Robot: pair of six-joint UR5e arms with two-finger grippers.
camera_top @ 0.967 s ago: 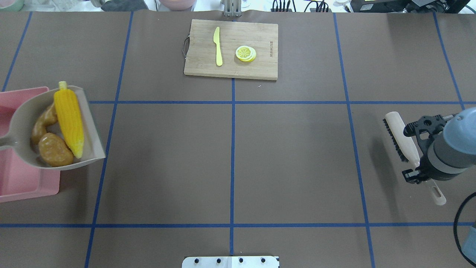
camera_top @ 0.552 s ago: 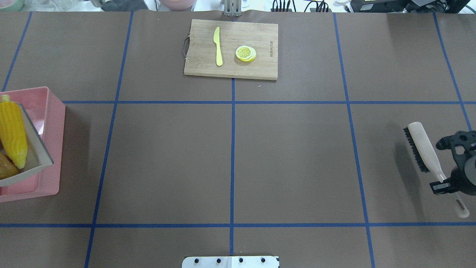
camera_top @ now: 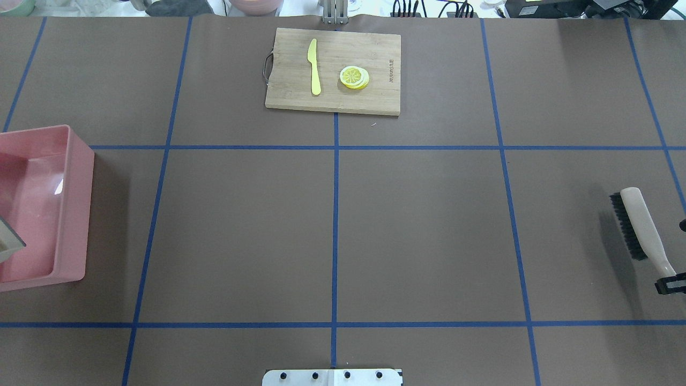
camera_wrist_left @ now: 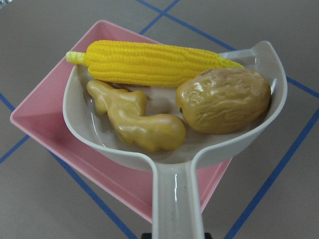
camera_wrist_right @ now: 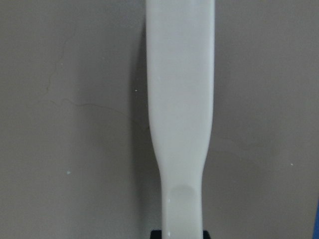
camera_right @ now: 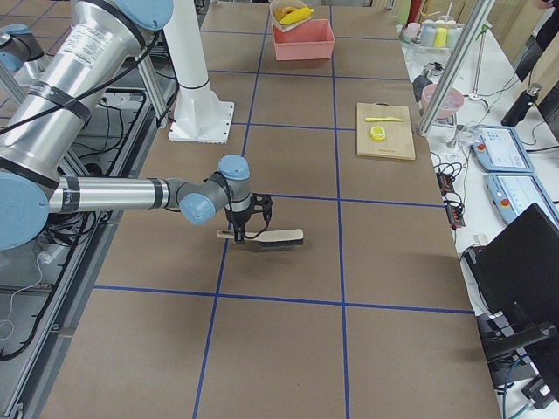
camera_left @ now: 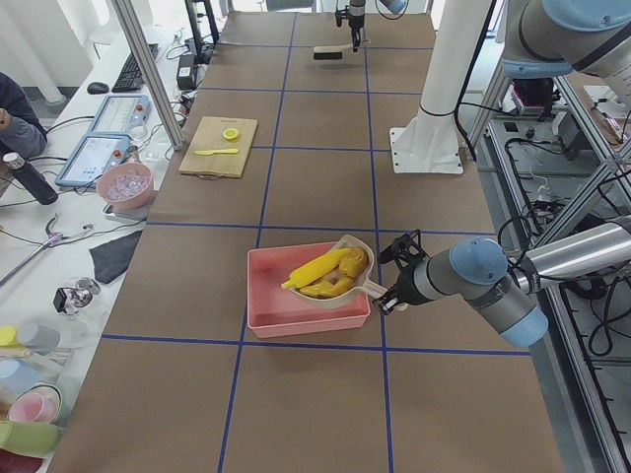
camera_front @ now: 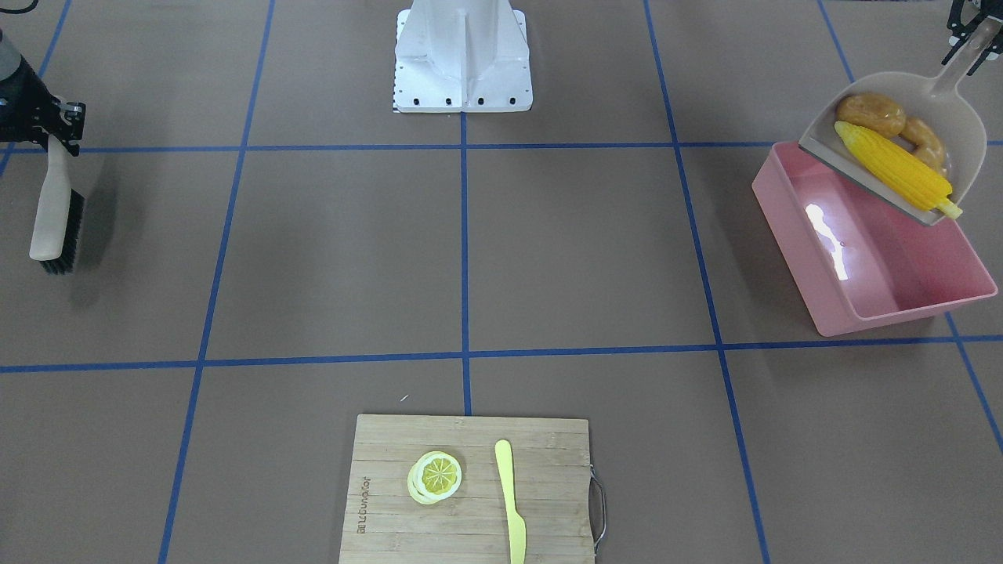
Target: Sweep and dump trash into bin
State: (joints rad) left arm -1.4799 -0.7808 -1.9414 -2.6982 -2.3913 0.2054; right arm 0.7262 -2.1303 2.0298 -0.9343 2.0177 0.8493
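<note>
Clamped on the handle of the beige dustpan (camera_front: pixel 965 117), the left tool (camera_front: pixel 965 47) holds the light-looking, hard, roll-prone corn cob (camera_wrist_left: pixel 154 63), potato (camera_wrist_left: pixel 223 99) and ginger root (camera_wrist_left: pixel 137 119) over the pink bin (camera_top: pixel 80 214) at the desk's nine o'clock from overhead; the right tool (camera_front: pixel 59 131) grips a brush (camera_front: pixel 53 211).

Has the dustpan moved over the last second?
Yes. Overhead, the dustpan has travelled left across the pink bin, from overhanging its right wall to a corner showing at the view's left edge.

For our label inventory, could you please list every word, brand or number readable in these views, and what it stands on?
Brand stamp on the cutting board, along one short edge: too small and blurred to read.
No lettering shows on the dustpan, pink bin, brush or knife.
</note>
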